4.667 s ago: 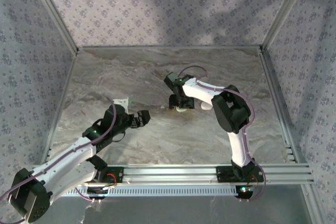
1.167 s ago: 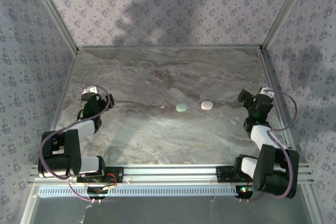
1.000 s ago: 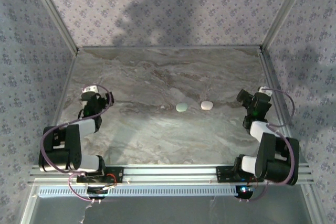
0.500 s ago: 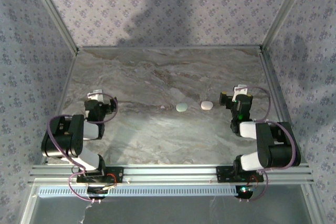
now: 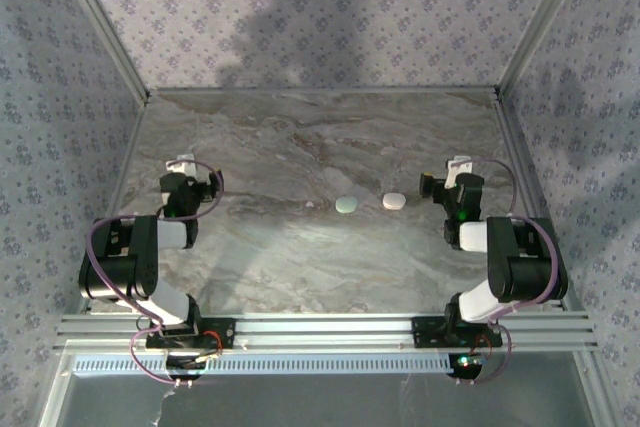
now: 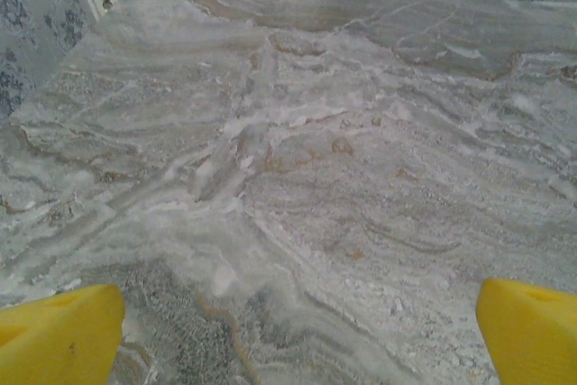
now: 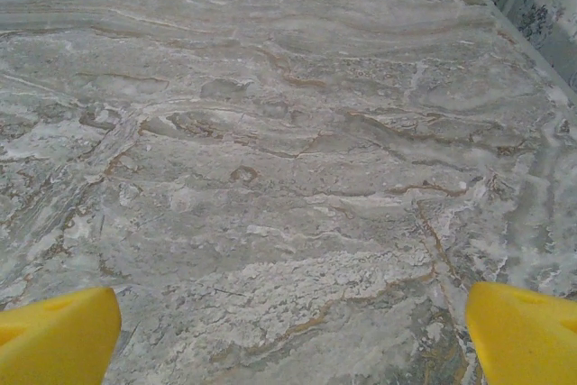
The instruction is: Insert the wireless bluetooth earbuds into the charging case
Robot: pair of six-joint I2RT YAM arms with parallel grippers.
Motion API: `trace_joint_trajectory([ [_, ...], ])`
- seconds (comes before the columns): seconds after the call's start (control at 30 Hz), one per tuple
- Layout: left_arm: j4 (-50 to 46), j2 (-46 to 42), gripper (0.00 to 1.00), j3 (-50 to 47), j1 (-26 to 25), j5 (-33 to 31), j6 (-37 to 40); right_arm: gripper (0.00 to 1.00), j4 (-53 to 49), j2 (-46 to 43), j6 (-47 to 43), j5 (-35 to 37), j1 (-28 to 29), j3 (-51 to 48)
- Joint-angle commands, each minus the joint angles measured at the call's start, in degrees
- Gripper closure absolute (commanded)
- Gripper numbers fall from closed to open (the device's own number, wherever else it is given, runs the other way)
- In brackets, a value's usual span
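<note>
Top external view, near edge: an aluminium rail point(image 5: 330, 332) runs across the front of the surface point(image 5: 300, 147) and carries both arm bases.

1. Left arm point(image 5: 120, 267): folded tightly above its base at the left side. Its wrist end points toward the far wall, near the left edge of the surface.
2. Right arm point(image 5: 520, 262): folded the same way at the right side, its wrist end level with the left one.
3. Left jaws: wide apart. In the left wrist view, the two yellow fingertips point(image 6: 59, 335) sit in the bottom corners, with bare marbled surface between them.
4. Right jaws: wide apart. In the right wrist view, the yellow fingertips point(image 7: 54, 335) again occupy the bottom corners, over bare surface.

Middle of the surface, between the two wrist ends and well apart from the left one:

- Pale green pebble-shaped case point(image 5: 346, 204), lying flat.
- White pebble-shaped case point(image 5: 394, 201), lying flat just to the right of the green one, not touching it.
- Both cases are too small in the top view to tell whether a lid is raised or what either one holds.
- A tiny pale speck point(image 5: 310, 206) lies on the surface just left of the green case, apart from it. It is far smaller than the cases and may be one of the wireless earbuds; it is too small to confirm.

Far side: patterned wall panels point(image 5: 300, 17) enclose the surface at the back and on both sides, joined at metal corner posts.
</note>
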Motion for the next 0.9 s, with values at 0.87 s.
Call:
trace_joint_trajectory([
  [0.87,-0.4,0.5,0.00,0.8,-0.8,-0.2,1.1,0.00,-0.8,0.4,0.3,-0.1,0.5,1.0],
])
